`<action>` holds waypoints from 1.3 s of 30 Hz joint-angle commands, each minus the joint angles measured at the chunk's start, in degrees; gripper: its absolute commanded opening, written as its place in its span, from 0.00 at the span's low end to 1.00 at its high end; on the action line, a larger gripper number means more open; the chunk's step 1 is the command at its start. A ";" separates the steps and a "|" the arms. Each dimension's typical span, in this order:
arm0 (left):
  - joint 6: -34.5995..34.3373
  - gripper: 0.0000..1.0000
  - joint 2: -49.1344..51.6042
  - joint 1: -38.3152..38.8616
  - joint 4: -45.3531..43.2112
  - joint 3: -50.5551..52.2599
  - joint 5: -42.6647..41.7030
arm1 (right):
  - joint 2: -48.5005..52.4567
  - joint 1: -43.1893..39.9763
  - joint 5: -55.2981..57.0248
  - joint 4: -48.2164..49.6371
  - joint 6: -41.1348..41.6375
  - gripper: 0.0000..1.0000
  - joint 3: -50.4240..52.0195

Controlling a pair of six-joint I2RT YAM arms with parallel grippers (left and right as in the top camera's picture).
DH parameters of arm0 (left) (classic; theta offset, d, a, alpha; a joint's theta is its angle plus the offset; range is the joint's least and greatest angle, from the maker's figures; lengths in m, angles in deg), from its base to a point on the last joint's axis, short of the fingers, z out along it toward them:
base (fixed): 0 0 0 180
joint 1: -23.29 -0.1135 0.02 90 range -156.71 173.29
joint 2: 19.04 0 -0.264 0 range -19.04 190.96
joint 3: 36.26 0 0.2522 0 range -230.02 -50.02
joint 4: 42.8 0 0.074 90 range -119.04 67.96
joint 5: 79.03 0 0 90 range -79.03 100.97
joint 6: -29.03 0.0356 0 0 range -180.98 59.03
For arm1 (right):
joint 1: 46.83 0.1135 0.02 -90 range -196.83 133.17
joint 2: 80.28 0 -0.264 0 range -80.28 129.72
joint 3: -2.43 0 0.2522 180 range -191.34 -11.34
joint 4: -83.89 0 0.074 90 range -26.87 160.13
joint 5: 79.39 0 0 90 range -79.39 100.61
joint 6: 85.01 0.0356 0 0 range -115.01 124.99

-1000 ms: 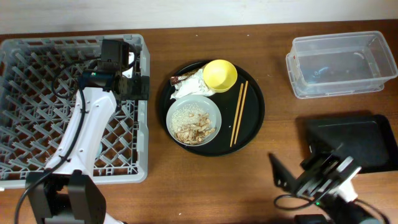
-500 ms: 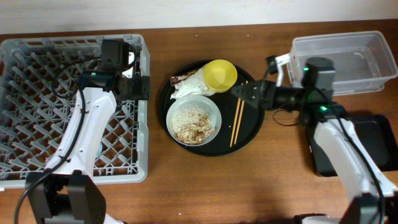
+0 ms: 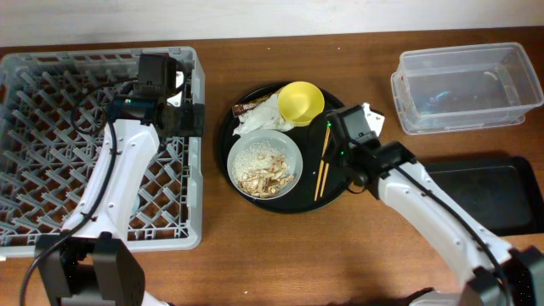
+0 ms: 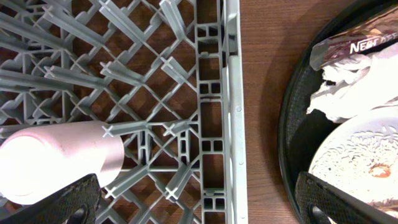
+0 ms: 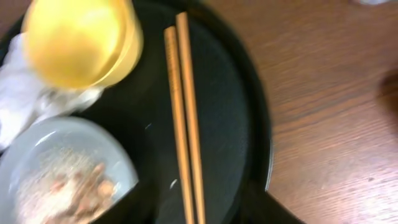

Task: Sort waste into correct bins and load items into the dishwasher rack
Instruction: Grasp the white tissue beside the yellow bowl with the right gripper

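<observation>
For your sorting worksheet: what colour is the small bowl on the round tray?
The bowl is yellow; clearest overhead.

Just beyond the round grey-green dish of rice and brown scraps lie crumpled napkin, brown wrapper and upright yellow bowl, parallel chopsticks right, grey rack left.

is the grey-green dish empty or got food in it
Not empty: the grey-green dish holds white rice grains and brownish food scraps, seen from overhead.

Overhead: far, straight down on whole table. Left wrist: close, down over rack edge and round tray rim. Right wrist: close, blurred, down on chopsticks. Shared by all: round tray.
</observation>
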 commanded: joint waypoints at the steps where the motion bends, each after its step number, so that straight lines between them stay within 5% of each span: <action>1: -0.57 0.99 -0.81 -0.22 0.09 0.13 -0.20 | 6.51 0.33 5.55 3.08 4.39 0.41 -1.01; 7: -0.57 0.99 -0.81 -0.22 0.09 0.13 -0.20 | 18.62 0.31 1.64 11.82 -6.51 0.47 -1.01; 17: -0.59 0.99 -0.81 -0.22 0.09 0.13 -0.20 | 14.12 0.31 -0.70 7.56 -10.49 0.52 -4.28; 24: -0.59 0.99 -0.81 -0.22 0.07 0.13 -0.20 | 9.29 0.46 -25.07 11.78 -22.32 0.58 -5.14; 29: -0.59 1.00 -0.81 -0.22 0.07 0.13 -0.20 | 10.21 4.31 -24.11 12.28 -22.27 0.58 -5.11; 33: -0.57 0.99 -0.81 -0.22 0.07 0.13 -0.20 | 10.40 6.38 -11.32 9.38 -19.45 0.60 -5.07; 39: -0.57 0.99 -0.81 -0.22 0.07 0.13 -0.20 | 10.40 8.96 -30.05 16.44 -26.25 0.61 -5.11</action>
